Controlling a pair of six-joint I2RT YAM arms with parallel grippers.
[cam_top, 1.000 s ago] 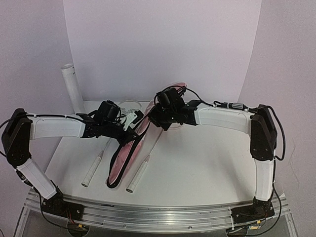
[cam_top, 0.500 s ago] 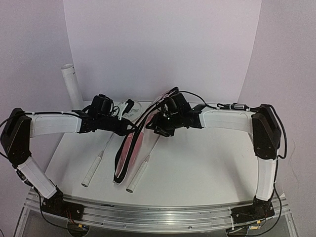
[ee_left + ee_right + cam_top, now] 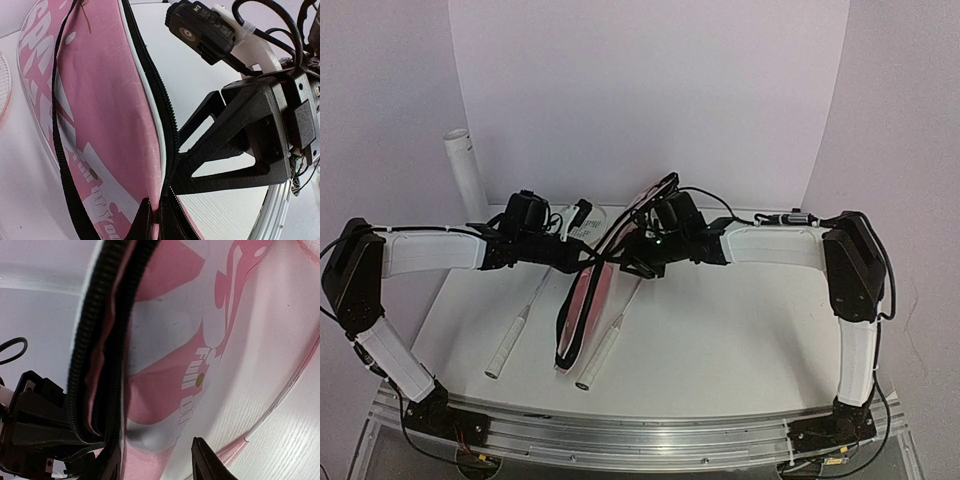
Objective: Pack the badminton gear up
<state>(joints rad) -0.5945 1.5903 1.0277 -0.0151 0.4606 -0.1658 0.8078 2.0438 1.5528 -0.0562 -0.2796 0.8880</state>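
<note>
The left gripper [image 3: 157,221] is clenching on the zipper edge of the pink bag [image 3: 588,300]. Its two dark fingers are pressing together with only the bag's rim between them. The right gripper [image 3: 157,462] is standing released, its fingers well apart. One finger is resting against the same black zipper edge, and the printed pink panel is showing through the gap. The two grippers are meeting at the bag's raised far part, the left one on the bag's left side and the right one on its right. The bag is tilting up at that end while its near end is lying on the table [image 3: 740,340], with the black strap [image 3: 563,325] trailing along its left edge.

Both rackets are lying on the table outside the bag. One racket [image 3: 510,343] is lying just left of the bag, its white handle pointing toward the arm bases and its oval head sitting behind the left gripper. The second racket [image 3: 601,348] is lying just right of the bag, handle near, with its head lying under the right gripper. The bag's interior is not showing. A white tube [image 3: 466,180] is standing well to the left of the bag; I cannot tell what is in it.
</note>
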